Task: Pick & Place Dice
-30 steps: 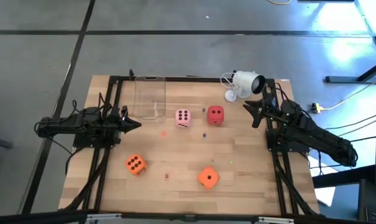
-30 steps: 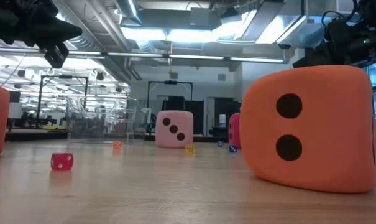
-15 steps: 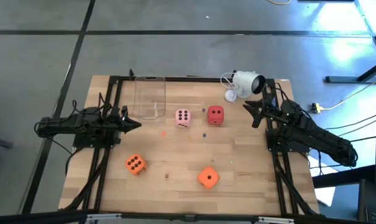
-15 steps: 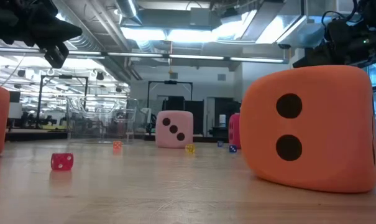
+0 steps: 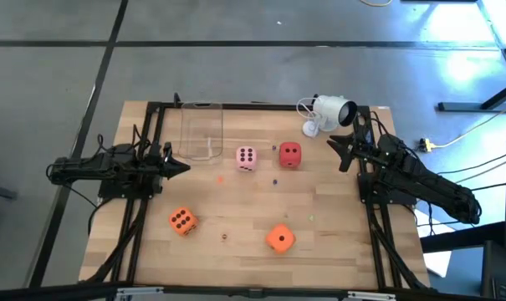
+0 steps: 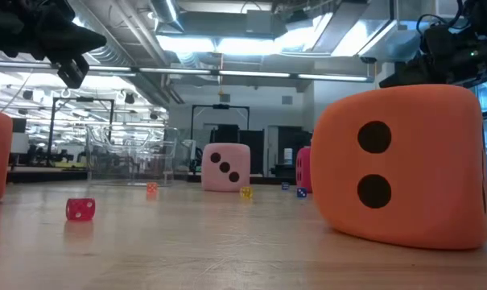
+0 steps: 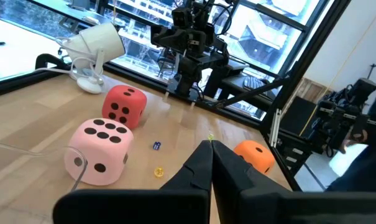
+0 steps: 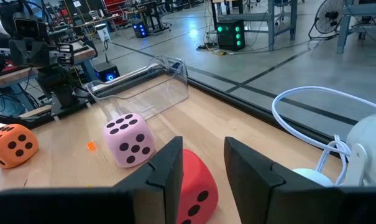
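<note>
Four dice rest flat on the wooden table. The pale pink die (image 5: 246, 158) and the red die (image 5: 290, 155) sit side by side at mid-table. One orange die (image 5: 182, 221) lies near left, the other orange die (image 5: 280, 238) near the front edge, large in the low view (image 6: 400, 165). My left gripper (image 5: 184, 166) hovers shut at the table's left side, pointing level toward the pink die (image 7: 100, 152). My right gripper (image 5: 336, 154) hovers open at the far right, its fingers (image 8: 203, 152) aimed at the red die (image 8: 197, 186), clear of it.
A clear plastic container (image 5: 201, 132) stands at the far left of centre. A white camera on a stand (image 5: 329, 111) with its cable sits at the far right. Several tiny dice, such as a red one (image 6: 80, 209), lie scattered. Black frame rails (image 5: 140, 209) run along both sides.
</note>
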Robot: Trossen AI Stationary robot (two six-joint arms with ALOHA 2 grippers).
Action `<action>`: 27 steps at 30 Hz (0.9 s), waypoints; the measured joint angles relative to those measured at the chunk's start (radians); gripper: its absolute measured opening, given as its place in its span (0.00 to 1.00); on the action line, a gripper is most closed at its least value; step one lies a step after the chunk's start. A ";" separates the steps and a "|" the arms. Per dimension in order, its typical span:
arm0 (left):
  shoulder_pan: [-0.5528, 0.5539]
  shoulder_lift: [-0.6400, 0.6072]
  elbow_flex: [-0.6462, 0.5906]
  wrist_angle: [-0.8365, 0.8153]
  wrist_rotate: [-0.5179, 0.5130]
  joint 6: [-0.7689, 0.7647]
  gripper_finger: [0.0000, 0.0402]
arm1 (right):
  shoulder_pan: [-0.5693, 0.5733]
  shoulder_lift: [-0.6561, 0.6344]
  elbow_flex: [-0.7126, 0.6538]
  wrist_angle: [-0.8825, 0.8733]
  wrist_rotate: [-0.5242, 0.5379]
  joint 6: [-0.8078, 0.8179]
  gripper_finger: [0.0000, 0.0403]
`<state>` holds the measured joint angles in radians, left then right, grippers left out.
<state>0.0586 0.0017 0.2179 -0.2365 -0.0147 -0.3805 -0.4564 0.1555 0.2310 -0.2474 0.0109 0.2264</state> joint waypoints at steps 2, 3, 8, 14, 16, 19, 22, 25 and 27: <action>0.000 0.000 0.000 0.000 0.000 0.000 0.01 | 0.000 0.000 0.000 0.000 0.000 0.000 0.30; 0.000 0.000 0.000 0.000 0.000 0.000 0.01 | 0.000 0.000 0.000 0.000 0.000 0.000 0.30; 0.000 0.001 0.000 0.000 -0.008 0.000 0.01 | 0.000 0.000 0.000 0.000 0.000 0.000 0.30; 0.000 0.001 0.000 0.000 -0.018 0.000 0.01 | -0.001 0.000 0.000 0.016 0.030 -0.123 0.30; 0.000 0.001 0.000 0.000 -0.019 0.000 0.01 | -0.001 0.000 0.000 0.014 0.042 -0.207 0.30; 0.000 0.001 0.000 0.004 -0.040 0.039 0.01 | -0.001 0.000 0.000 0.015 0.043 -0.270 0.30; 0.000 0.001 0.000 0.055 -0.094 0.030 0.01 | -0.001 0.000 0.001 0.015 0.043 -0.278 0.30; 0.000 0.001 0.000 0.142 -0.147 -0.029 0.01 | -0.001 0.000 0.000 0.023 0.042 -0.312 0.30; 0.000 0.001 0.000 0.219 -0.190 -0.070 0.01 | -0.001 0.000 0.001 0.023 0.042 -0.324 0.30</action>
<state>0.0588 0.0025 0.2178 -0.0170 -0.2045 -0.4505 -0.4572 0.1558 0.2317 -0.2245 0.0533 -0.0975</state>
